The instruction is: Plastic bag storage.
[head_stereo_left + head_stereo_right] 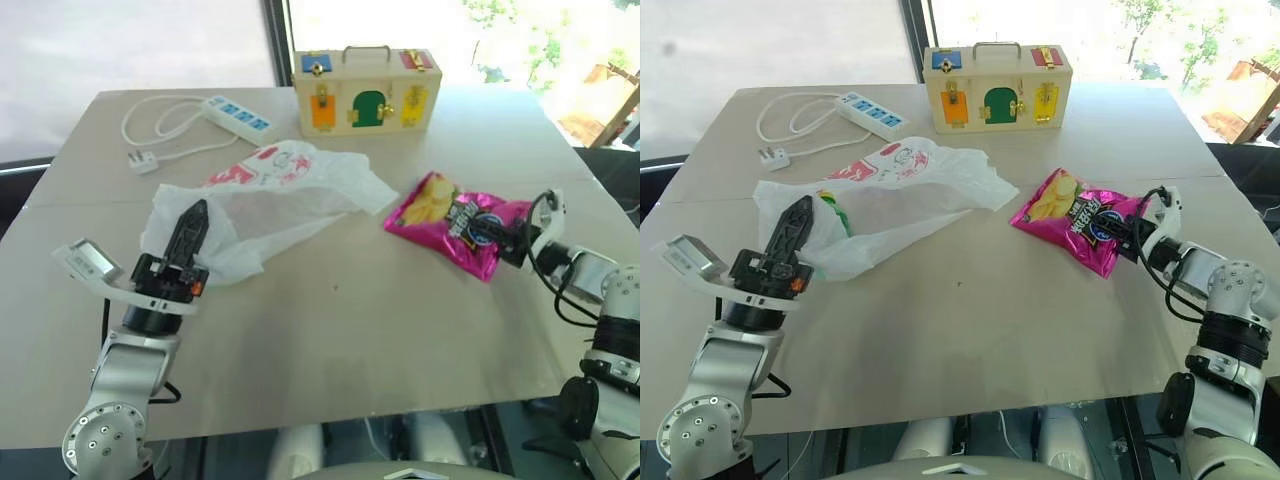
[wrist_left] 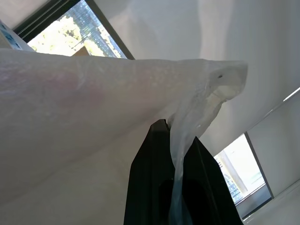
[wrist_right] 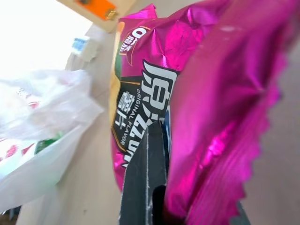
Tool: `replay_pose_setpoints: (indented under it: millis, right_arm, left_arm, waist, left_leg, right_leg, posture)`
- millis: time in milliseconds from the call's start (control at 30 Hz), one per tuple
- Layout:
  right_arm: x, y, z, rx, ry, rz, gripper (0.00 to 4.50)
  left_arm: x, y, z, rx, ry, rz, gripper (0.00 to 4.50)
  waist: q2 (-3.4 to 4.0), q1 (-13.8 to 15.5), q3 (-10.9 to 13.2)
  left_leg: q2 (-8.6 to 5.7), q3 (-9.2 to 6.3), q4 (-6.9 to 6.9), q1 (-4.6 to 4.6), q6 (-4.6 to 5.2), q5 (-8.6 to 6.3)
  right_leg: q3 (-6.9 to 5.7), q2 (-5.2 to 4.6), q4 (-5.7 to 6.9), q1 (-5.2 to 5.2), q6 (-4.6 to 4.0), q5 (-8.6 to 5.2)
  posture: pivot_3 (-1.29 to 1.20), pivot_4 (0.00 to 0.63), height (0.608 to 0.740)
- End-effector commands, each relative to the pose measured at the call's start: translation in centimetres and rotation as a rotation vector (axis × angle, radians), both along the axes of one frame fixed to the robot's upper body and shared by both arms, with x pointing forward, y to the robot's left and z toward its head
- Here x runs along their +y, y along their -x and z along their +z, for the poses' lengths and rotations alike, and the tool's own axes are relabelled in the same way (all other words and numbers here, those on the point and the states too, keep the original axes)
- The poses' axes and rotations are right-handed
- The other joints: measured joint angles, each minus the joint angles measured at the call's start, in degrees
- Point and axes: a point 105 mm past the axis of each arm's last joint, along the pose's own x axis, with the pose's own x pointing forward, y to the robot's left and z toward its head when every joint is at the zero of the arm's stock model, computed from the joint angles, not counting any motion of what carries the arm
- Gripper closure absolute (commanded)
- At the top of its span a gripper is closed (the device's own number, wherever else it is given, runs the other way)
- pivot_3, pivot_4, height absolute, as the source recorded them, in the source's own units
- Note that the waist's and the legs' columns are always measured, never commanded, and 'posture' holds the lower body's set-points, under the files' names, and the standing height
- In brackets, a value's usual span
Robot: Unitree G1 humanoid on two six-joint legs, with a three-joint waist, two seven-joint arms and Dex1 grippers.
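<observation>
Your left gripper (image 1: 190,228) pinches the plastic bag (image 1: 270,195) by its edge, holding it lifted off the table (image 1: 350,330). Your right gripper (image 1: 1132,238) is clamped on the crisp packet (image 1: 1077,220). Loading's barely begun; the packet sits well outside the bag.

On the pale beige tabletop (image 1: 330,330) there is one large crinkly translucent white plastic bag with red print (image 1: 270,200), lying at about ten o'clock from the middle. One shiny magenta foil crisp packet (image 1: 455,222) lies at two o'clock. One cream wooden latch box with coloured doors and a metal handle (image 1: 366,92) stands at twelve o'clock. One white power strip with its coiled cable and plug (image 1: 238,117) lies at eleven o'clock. Two black two-fingered robot grippers are counted: the left gripper (image 1: 192,225) at nine o'clock, the right gripper (image 1: 505,245) at three o'clock.
</observation>
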Motion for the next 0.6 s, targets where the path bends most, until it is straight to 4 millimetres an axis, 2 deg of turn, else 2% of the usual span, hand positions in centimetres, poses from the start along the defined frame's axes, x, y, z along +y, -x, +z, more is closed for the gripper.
replay_pose_setpoints:
  millis: [33, 100, 167, 233, 333, 433, 500, 600]
  right_arm:
    - [0.7, 2.0, 2.9, -0.131, -0.080, 0.110, 4.45]
    - [0.9, 3.4, 3.7, -0.159, -0.134, 0.178, 4.45]
    - [0.5, 5.8, 4.3, -0.175, -0.223, 0.263, 4.45]
    - [0.6, 7.9, 4.3, -0.158, -0.305, 0.332, 4.45]
    - [1.9, 11.0, 4.0, -0.135, -0.435, 0.447, 4.45]
    - [2.9, 12.7, 4.6, -0.125, -0.539, 0.485, 4.45]
    - [4.1, 13.8, 4.4, -0.113, -0.602, 0.516, 4.45]
    - [6.2, 14.3, 3.6, -0.078, -0.657, 0.544, 4.45]
  left_arm:
    - [-0.2, 0.3, 0.6, -0.027, -0.014, -0.006, 4.50]
    - [-0.2, 0.3, 0.6, -0.027, -0.012, -0.004, 4.50]
    - [-0.2, 0.4, 0.6, -0.027, -0.010, -0.004, 4.50]
    - [-0.2, 0.4, 0.5, -0.026, -0.009, -0.006, 4.50]
    - [-0.2, 0.4, 0.5, -0.025, -0.010, -0.010, 4.50]
    - [-0.1, 0.3, 0.5, -0.025, -0.013, -0.012, 4.50]
    - [-0.1, 0.3, 0.5, -0.024, -0.016, -0.016, 4.50]
    - [-0.5, 0.3, 0.3, -0.020, -0.020, -0.031, 4.50]
  waist:
    - [0.00, 0.01, 0.00]
    - [0.00, 0.02, 0.00]
    - [0.00, 0.10, 0.00]
    - [-0.03, 0.41, -0.01]
    - [-0.05, 0.26, -0.03]
    - [-0.04, -0.08, -0.03]
    - [-0.06, -0.22, -0.04]
    - [-0.18, -0.18, -0.14]
  left_leg:
    - [0.00, 0.00, 0.00, 0.00, 0.00, 0.00]
    - [0.00, -0.03, -0.01, 0.00, 0.00, 0.00]
    - [0.00, -0.04, -0.01, -0.01, 0.01, 0.00]
    - [-0.02, -0.11, -0.02, -0.04, 0.02, -0.01]
    - [-0.01, -0.12, -0.04, -0.02, 0.03, -0.02]
    - [-0.01, -0.13, -0.04, 0.04, 0.03, -0.02]
    - [-0.01, -0.14, -0.03, 0.06, 0.04, -0.02]
    - [-0.01, -0.43, -0.02, 0.11, 0.06, -0.03]
  right_leg:
    - [0.00, 0.00, 0.00, 0.00, 0.00, 0.00]
    - [-0.01, 0.00, -0.01, 0.00, 0.00, 0.00]
    - [0.00, 0.00, 0.00, 0.00, 0.00, 0.00]
    - [-0.04, -0.01, -0.03, 0.04, -0.01, 0.00]
    - [-0.03, 0.00, -0.05, 0.06, -0.01, -0.01]
    - [0.00, 0.00, 0.00, 0.07, -0.01, -0.01]
    - [0.04, 0.01, 0.02, 0.07, -0.01, 0.00]
    - [0.39, 0.31, 0.01, 0.10, -0.02, 0.00]
  posture:
    - [0.00, 0.150, 0.740]
    - [0.00, 0.150, 0.740]
    - [0.00, 0.150, 0.740]
    - [0.00, 0.150, 0.740]
    - [0.00, 0.150, 0.740]
    - [0.00, 0.150, 0.740]
    - [0.00, 0.150, 0.740]
    - [0.00, 0.150, 0.740]
